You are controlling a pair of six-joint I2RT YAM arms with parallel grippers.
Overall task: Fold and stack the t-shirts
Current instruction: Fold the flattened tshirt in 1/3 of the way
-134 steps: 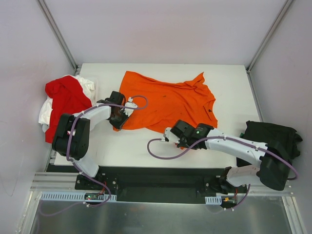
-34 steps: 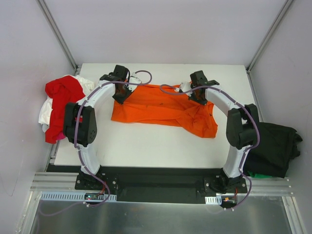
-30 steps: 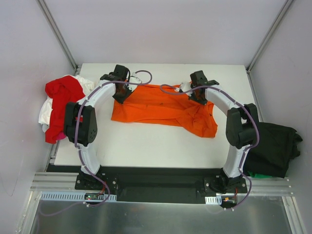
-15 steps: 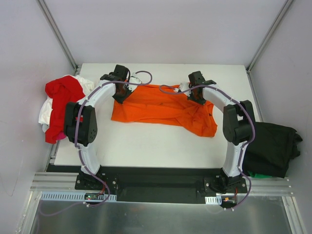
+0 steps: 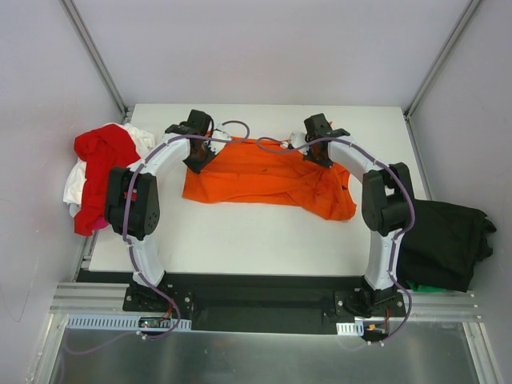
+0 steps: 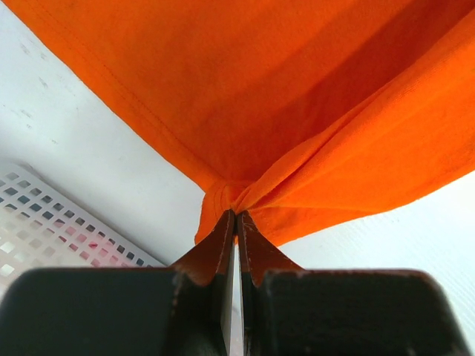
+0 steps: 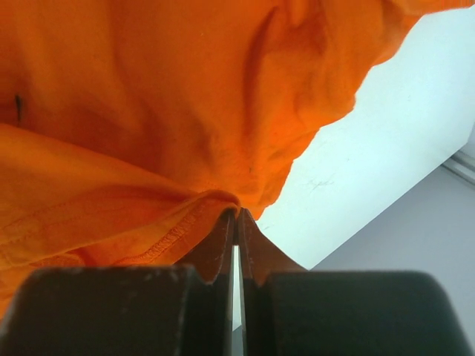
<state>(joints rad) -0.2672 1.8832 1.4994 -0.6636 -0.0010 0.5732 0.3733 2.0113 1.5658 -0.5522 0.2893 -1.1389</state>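
Orange t-shirt (image 5: 264,172) lies folded near the far edge, bare tabletop (image 5: 240,232) in front, its lifted near edge pinched by the left gripper (image 6: 235,216) and the right gripper (image 7: 237,213), jaws clamped on cloth, as only wrist views show.

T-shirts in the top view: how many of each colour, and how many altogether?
Orange t-shirt: 1
Red t-shirt: 1
White t-shirt: 1, mostly hidden under the red one
Black t-shirt: 1
Pink t-shirt: 1, mostly hidden under the red one
Green t-shirt: 1, mostly hidden under the black one
Total: 6
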